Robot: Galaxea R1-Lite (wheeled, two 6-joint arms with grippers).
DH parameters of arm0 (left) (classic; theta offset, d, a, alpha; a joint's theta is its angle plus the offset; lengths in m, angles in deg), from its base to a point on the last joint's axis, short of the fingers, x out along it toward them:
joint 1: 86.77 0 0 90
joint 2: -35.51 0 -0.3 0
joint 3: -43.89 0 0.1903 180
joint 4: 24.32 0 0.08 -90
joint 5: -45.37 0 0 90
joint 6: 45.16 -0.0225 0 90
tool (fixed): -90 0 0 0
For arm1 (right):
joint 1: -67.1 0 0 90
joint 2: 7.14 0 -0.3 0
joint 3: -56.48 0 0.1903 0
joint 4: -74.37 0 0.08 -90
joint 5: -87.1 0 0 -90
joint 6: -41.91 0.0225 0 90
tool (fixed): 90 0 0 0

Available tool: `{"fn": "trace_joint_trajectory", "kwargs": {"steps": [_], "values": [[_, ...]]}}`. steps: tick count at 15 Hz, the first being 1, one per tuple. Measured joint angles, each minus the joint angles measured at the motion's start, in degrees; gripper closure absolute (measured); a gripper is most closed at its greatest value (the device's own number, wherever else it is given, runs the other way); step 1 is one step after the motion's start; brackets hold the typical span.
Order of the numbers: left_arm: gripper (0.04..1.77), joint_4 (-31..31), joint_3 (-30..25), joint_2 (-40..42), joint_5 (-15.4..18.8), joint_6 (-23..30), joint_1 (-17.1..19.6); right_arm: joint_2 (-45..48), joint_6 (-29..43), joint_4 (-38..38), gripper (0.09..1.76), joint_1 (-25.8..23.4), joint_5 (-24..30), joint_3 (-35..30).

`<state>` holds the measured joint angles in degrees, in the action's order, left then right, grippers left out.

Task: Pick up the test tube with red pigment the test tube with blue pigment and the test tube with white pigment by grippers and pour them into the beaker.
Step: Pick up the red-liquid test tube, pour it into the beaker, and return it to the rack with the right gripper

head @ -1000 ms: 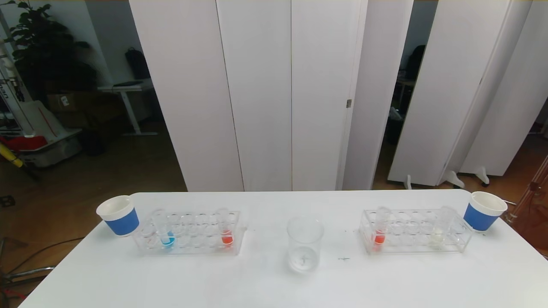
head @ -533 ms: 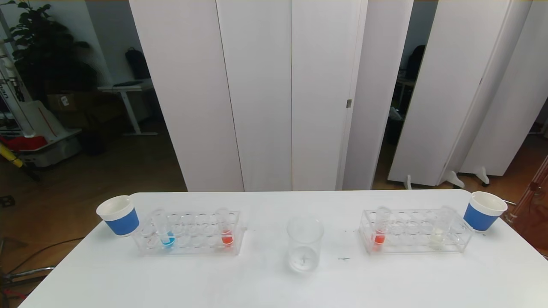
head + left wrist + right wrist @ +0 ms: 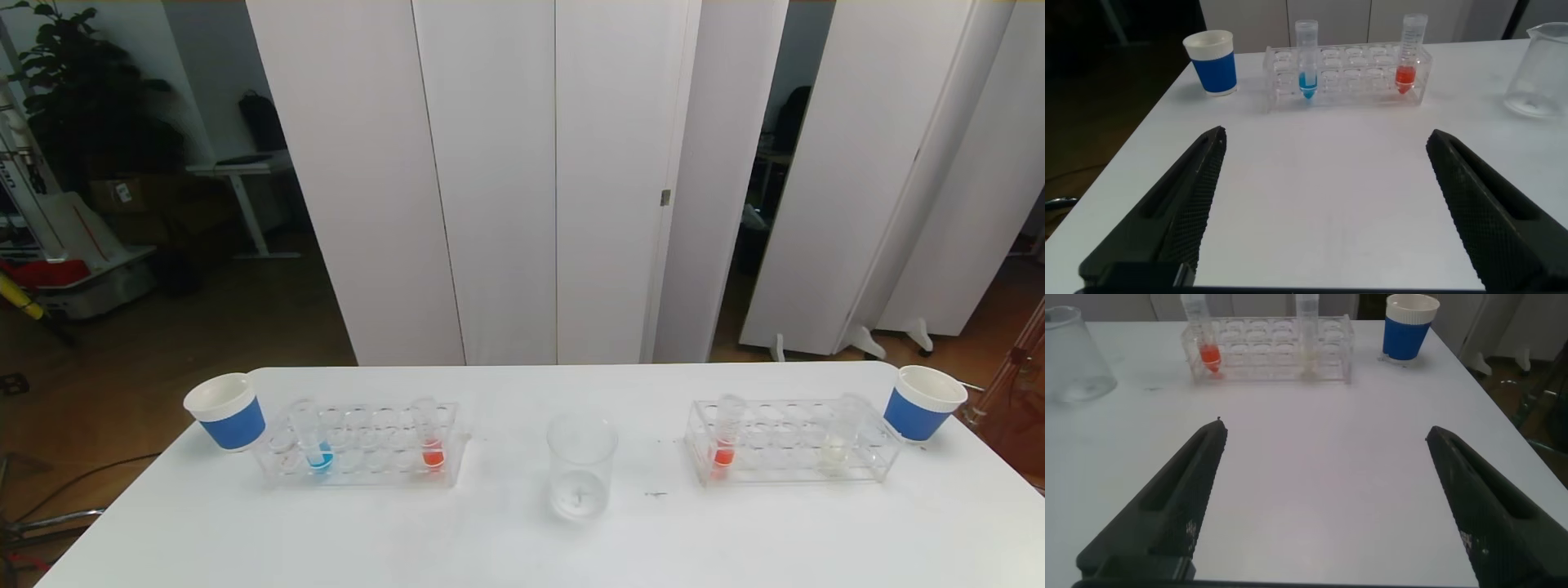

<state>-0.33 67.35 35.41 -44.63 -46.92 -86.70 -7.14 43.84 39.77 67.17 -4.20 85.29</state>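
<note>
The empty clear beaker stands mid-table between two clear racks. In the left rack stand the test tube with blue pigment and a test tube with red pigment. The right rack holds another red tube and the test tube with white pigment. My left gripper is open over bare table, well short of the blue tube. My right gripper is open too, well short of the white tube. Neither arm shows in the head view.
A blue-and-white paper cup stands at the far left corner of the table, beside the left rack. A second cup stands at the far right corner. White partition panels rise behind the table's far edge.
</note>
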Motion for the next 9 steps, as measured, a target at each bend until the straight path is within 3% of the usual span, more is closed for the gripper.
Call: {"fn": "trace_joint_trajectory", "kwargs": {"steps": [5,9], "values": [[0.06,0.0,0.0,0.0,0.0,0.0,0.0,-0.5,-0.1,-0.2,0.10,0.0,0.3,3.8],[0.06,0.0,0.0,0.0,0.0,0.0,0.0,-4.4,-0.2,0.0,0.10,0.0,0.3,10.7]]}}
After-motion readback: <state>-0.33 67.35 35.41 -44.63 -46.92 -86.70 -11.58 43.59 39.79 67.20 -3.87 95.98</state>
